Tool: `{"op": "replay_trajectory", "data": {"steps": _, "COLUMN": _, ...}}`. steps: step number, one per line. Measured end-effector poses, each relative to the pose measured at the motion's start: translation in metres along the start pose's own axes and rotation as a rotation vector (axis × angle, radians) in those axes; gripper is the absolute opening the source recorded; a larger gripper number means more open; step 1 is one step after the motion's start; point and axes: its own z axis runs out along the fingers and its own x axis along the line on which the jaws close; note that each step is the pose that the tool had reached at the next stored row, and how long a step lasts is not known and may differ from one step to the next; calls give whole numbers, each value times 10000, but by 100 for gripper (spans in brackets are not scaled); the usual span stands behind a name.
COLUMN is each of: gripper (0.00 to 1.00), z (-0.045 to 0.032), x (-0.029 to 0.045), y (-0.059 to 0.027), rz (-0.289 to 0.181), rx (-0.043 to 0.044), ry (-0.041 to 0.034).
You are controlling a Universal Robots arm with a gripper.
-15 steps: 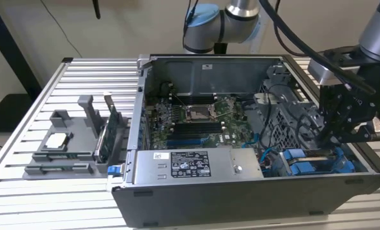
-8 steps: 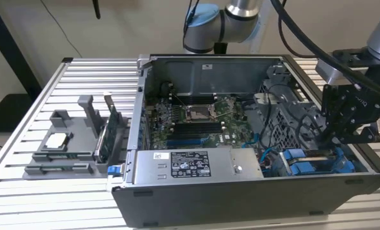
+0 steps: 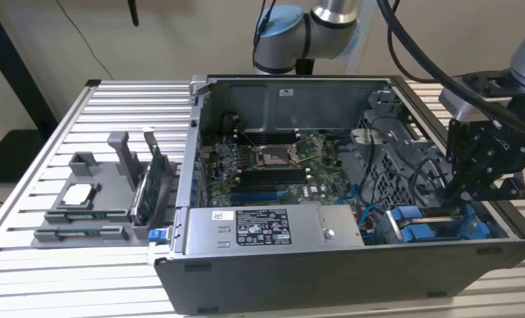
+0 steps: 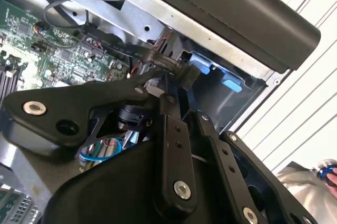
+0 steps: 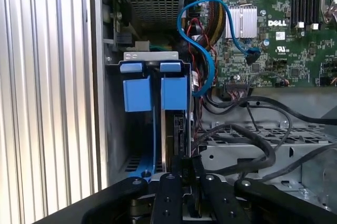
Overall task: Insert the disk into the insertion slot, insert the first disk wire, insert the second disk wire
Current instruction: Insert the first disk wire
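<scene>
Room backdrop is a plain beige wall (image 3: 174,33), with a dark stand at the exterior view's left. Worktop (image 3: 112,106) is slatted aluminium and carries everything.

Open computer case (image 3: 333,271) lies on its side mid-worktop, motherboard (image 3: 280,165) facing up. Arm (image 3: 320,26) comes in from behind the case.

Grey tray (image 3: 46,238) sits just beside the case at the exterior view's left, with a green card (image 3: 143,192) standing upright in it.

Insertion slot (image 5: 115,129) is in the case corner nearest the exterior view's right, blue rails showing. Disk (image 5: 176,129) sits edge-on inside it.

Gripper (image 4: 179,71) is down inside the case at the slot. Fingers (image 4: 171,124) look clenched on the connector of a black disk wire (image 4: 121,45). The contact is partly hidden, so I'm not certain.
</scene>
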Motion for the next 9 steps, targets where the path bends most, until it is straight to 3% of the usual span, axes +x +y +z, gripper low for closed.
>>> {"op": "replay_trajectory", "data": {"steps": 9, "gripper": 19, "z": 38, "x": 0, "y": 11, "rz": 37, "rx": 0, "ry": 1}}
